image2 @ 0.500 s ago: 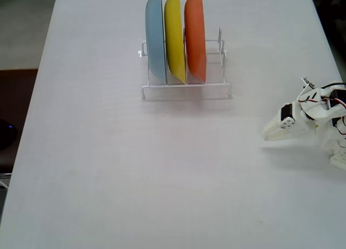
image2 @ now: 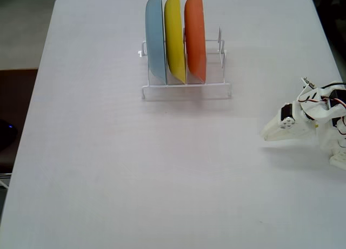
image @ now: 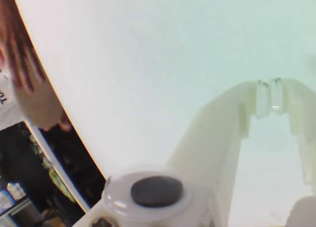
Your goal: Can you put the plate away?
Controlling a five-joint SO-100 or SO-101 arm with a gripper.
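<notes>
This looks like a hobby or lab robot bench more than a kitchen. A plain white folding table (image2: 108,168) fills the fixed view, bearing only a white wire dish rack (image2: 186,86) with a blue plate (image2: 155,38), a yellow plate (image2: 174,35) and an orange plate (image2: 195,35) standing on edge, and a small white arm (image2: 311,116) with exposed wires. Beyond the table edge lie bare floor and, in the wrist view, dark cluttered shelving (image: 29,187).
</notes>
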